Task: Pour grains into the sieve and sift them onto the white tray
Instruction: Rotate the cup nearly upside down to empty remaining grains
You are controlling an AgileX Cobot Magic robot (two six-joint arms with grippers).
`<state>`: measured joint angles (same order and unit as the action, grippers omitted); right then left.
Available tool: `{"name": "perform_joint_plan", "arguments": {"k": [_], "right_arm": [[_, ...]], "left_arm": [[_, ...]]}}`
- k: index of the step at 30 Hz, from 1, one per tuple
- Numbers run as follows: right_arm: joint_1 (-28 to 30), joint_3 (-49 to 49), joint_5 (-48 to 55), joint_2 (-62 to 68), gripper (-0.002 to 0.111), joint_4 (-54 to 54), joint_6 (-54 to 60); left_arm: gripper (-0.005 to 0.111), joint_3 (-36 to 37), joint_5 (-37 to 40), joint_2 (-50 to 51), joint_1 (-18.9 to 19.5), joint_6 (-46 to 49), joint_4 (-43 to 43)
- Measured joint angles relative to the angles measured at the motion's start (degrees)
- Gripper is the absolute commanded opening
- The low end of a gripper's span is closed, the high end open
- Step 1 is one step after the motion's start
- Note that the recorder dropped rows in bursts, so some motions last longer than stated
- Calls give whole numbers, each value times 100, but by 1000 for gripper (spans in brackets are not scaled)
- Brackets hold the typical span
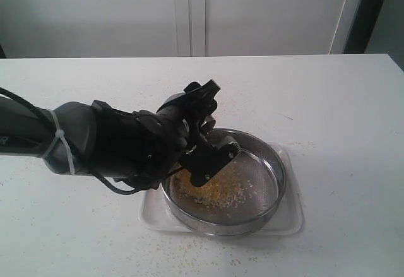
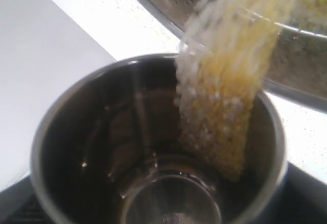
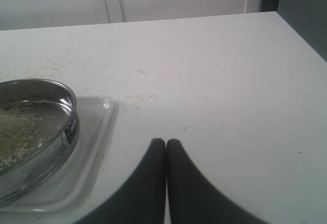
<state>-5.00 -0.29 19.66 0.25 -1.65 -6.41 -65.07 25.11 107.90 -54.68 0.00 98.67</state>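
A wide white tabletop [image 1: 341,100] is filling most of the scene and is reaching back to a pale wall [image 1: 95,12]. Thin vertical seams [image 1: 189,12] are running down the wall panels. At the far right a dark strip [image 1: 369,12] is leaning slightly. Soft, even light is falling everywhere, leaving only faint shadows.

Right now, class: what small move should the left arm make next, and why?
Probably tip the steel cup a touch further over the sieve: grains are streaming from its lip onto the mesh, yet a band of them lies inside the cup wall, so the pour looks unfinished.
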Motion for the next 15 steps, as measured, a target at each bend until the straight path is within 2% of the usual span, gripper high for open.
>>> {"name": "perform_joint_plan", "arguments": {"k": [15], "right_arm": [[0,0,0,0,0,0,0]], "left_arm": [[0,0,205,0,0,-248,13]]}}
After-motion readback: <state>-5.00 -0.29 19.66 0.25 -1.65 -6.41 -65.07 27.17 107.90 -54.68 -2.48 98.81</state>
